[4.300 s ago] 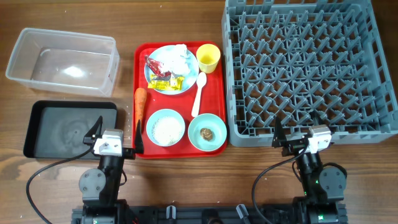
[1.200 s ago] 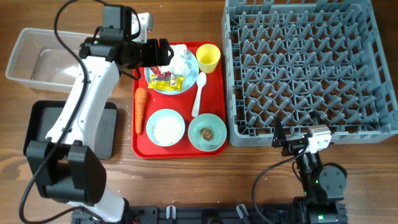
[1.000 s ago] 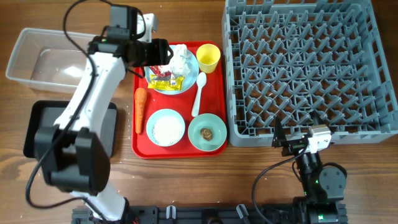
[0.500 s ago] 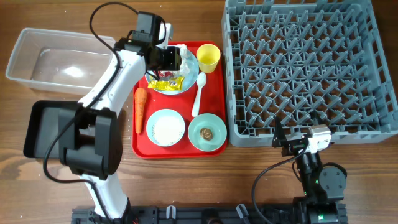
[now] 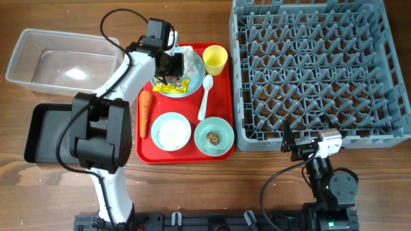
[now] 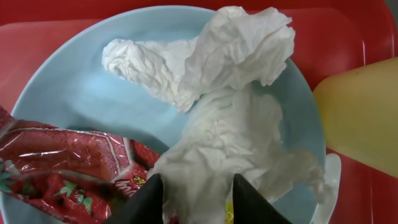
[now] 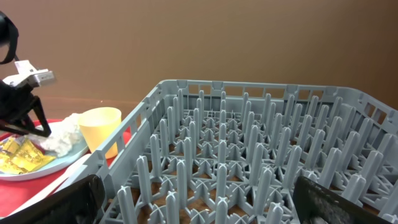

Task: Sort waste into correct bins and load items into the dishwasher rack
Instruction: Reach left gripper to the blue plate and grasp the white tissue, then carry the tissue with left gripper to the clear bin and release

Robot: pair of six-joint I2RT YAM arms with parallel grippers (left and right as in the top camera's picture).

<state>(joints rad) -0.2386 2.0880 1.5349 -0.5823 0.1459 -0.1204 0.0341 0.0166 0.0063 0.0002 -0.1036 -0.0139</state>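
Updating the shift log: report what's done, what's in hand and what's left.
Done: nothing; the clear tub, black tray and rack hold nothing. In hand: the left gripper is closed on the tissue, which lies on the plate; the right gripper is open, parked. Left: wrappers, carrot, rice, food lump, then plate, blue bowl, mint bowl, cup and spoon.

The left arm point(image 5: 122, 70) has lifted from its resting place and reached over to the plate point(image 6: 74, 93). The left gripper point(image 6: 194, 199) has come down on the tissue point(image 6: 230, 124) and squeezed in around it.
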